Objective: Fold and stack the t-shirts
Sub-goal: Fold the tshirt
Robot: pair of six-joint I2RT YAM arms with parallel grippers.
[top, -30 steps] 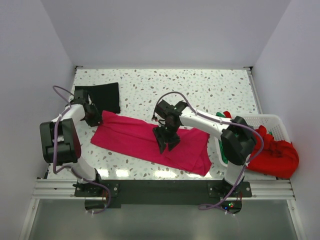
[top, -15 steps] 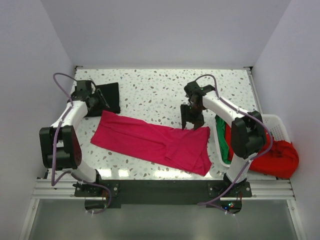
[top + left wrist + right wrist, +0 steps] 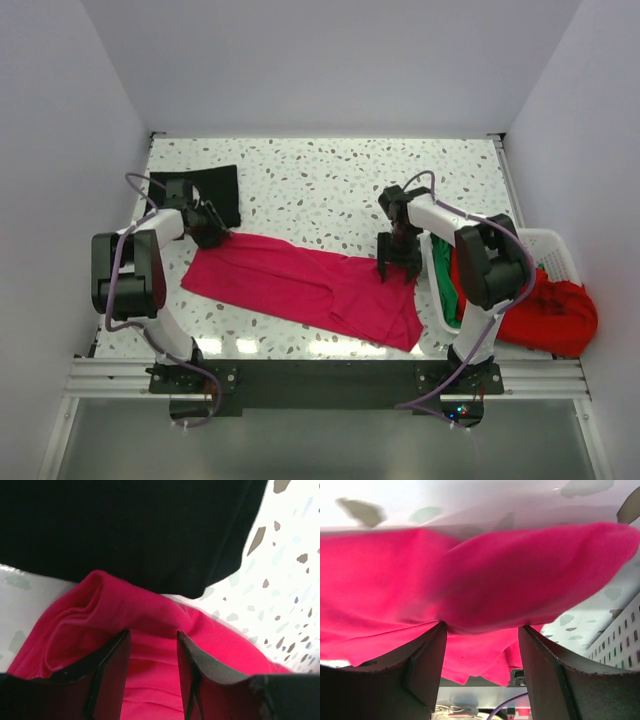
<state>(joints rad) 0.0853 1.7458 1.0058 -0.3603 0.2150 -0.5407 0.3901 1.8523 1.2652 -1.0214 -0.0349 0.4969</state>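
A magenta-pink t-shirt (image 3: 300, 285) lies folded into a long band slanting across the table's near half. My left gripper (image 3: 212, 237) is down on its upper left corner, jaws open and astride the pink cloth (image 3: 150, 615). A folded black t-shirt (image 3: 215, 190) lies just beyond that corner and fills the top of the left wrist view (image 3: 125, 525). My right gripper (image 3: 398, 270) stands open at the band's upper right corner, where a fold of the pink cloth (image 3: 470, 570) lies across its fingertips.
A white lattice basket (image 3: 545, 240) stands at the right edge, beside the right arm. A red t-shirt (image 3: 550, 310) spills over its near side, and green cloth (image 3: 445, 270) hangs at its left wall. Speckled tabletop (image 3: 330, 180) stretches behind the pink shirt.
My right gripper left the middle of the pink shirt, swung back and right, then dropped onto its upper right corner. The left gripper lifted toward the black shirt and returned. Both sets of jaws widened.
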